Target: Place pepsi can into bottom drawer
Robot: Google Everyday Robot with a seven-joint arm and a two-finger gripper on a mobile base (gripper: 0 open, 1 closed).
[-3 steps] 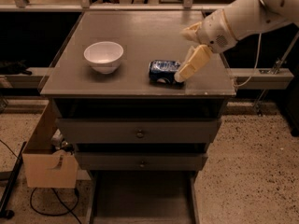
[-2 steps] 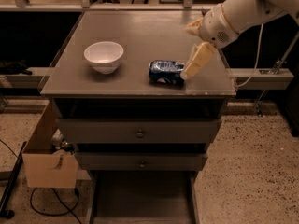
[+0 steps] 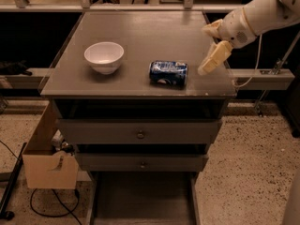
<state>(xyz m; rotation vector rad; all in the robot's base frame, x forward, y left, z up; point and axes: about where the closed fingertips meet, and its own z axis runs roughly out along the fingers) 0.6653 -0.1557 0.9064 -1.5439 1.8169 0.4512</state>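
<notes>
Pepsi can [image 3: 168,73] lies on its side on the smooth grey cabinet top [image 3: 140,29], near the front edge; dark-blue metal cylinder w/ white markings. Gripper [image 3: 205,68], cream plastic, blunt and tapered, hangs just right of the can, not touching it; its tip angles down toward the top. Open or closed: open. White round bowl [image 3: 104,56], glossy, sits well left of the can. Bottom drawer [image 3: 140,201] is pulled out low below the can, a flat shallow grey-brown tray w/ low side walls. Cardboard box [image 3: 49,170] is lower left of the can, on speckled floor.
</notes>
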